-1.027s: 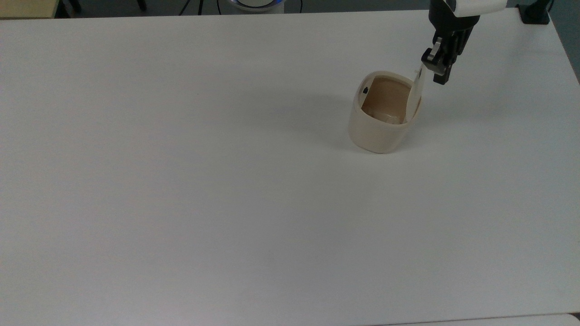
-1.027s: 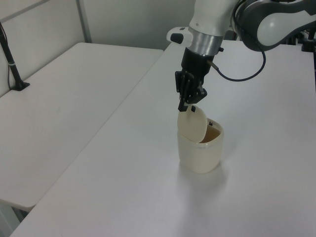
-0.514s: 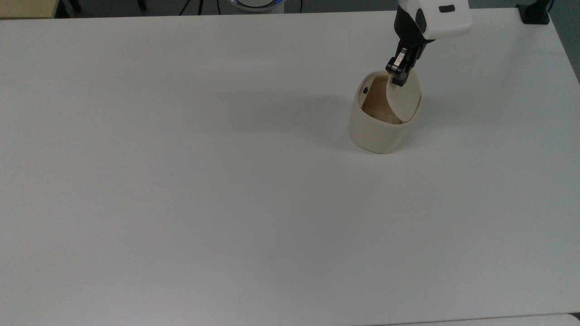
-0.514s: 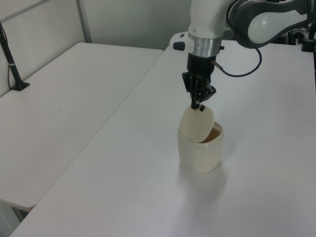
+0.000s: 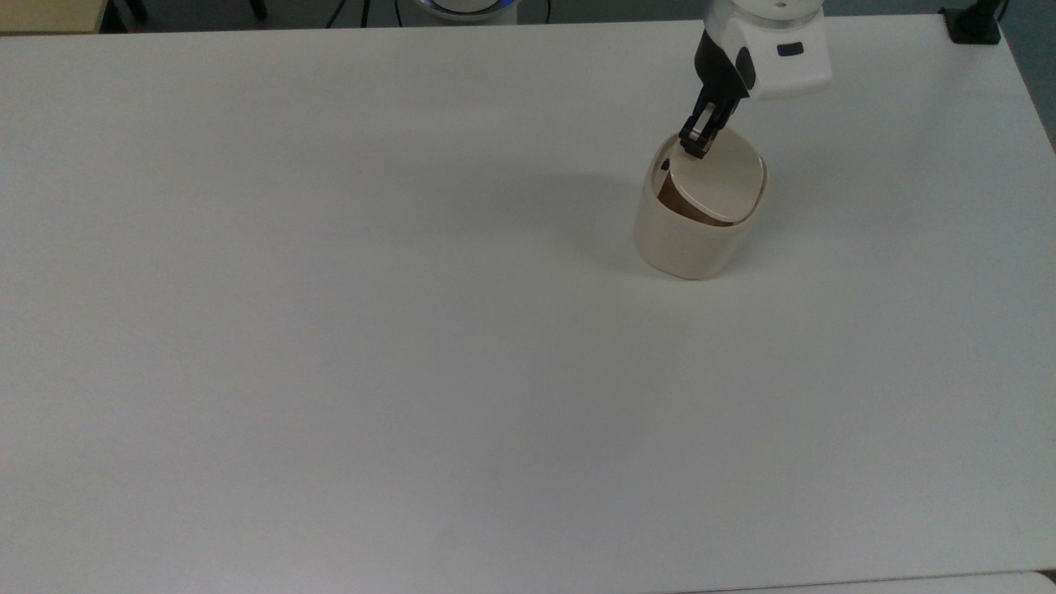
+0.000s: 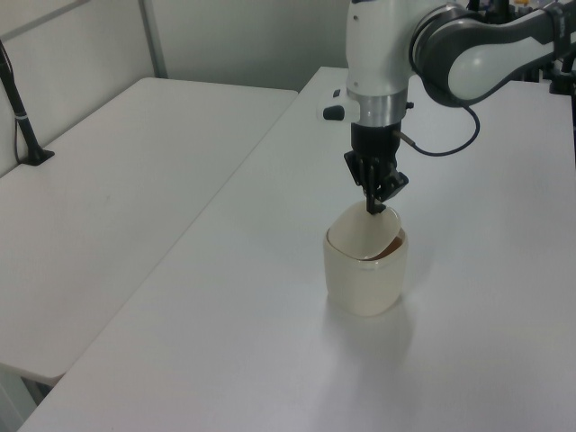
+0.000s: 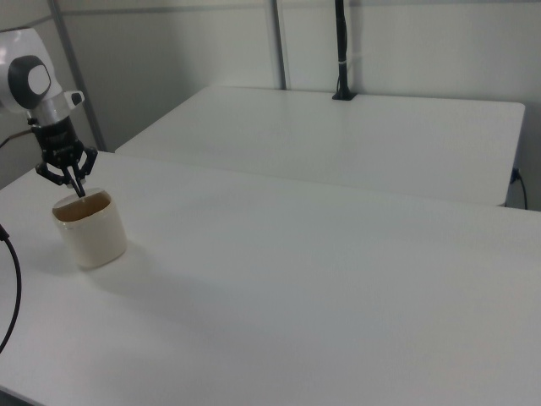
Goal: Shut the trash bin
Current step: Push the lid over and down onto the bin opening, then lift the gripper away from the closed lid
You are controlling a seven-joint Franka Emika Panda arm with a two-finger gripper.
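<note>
Tilting low over the trash bin in the top view's upper right, the lid is nearly shut — gripper pressed together on its raised edge — leaving a brown gap to close.

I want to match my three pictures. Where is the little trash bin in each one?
Top view: the trash bin sits in the upper right of the table.
Left view: trash bin, just right of centre.
Right view: trash bin, far left.
Shared landmark: the gripper touches its lid in every view.
</note>
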